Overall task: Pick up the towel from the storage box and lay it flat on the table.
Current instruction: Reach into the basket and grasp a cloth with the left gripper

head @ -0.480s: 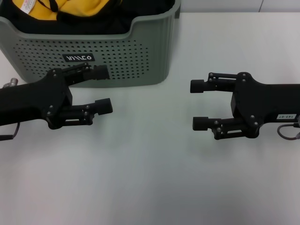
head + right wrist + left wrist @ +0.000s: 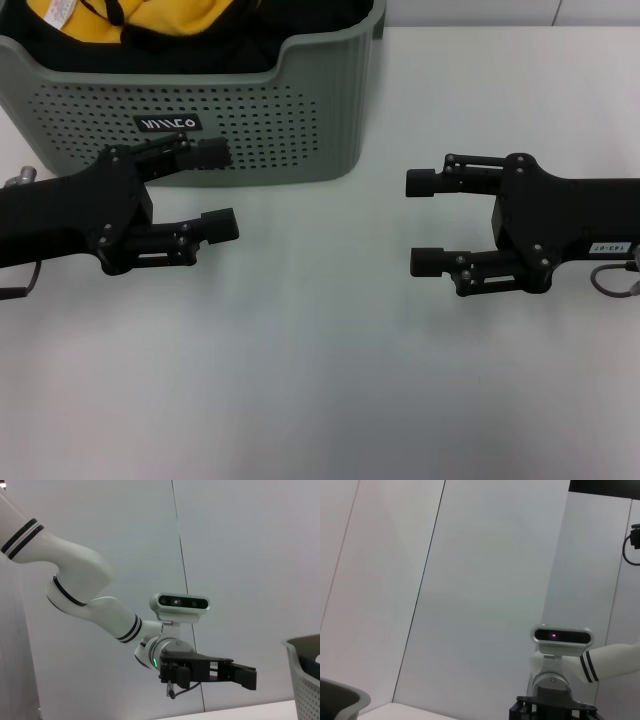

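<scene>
Before the storage box (image 2: pixel 300 120): left gripper (image 2: pixel 216 190) open; right gripper (image 2: pixel 424 223) open; towel (image 2: pixel 170 20) inside

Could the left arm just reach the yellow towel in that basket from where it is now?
Probably not straight away. The left gripper sits open and low in front of the storage box, with the perforated front wall between it and the towel. The box is open on top, so lifting over the rim looks unobstructed.
</scene>
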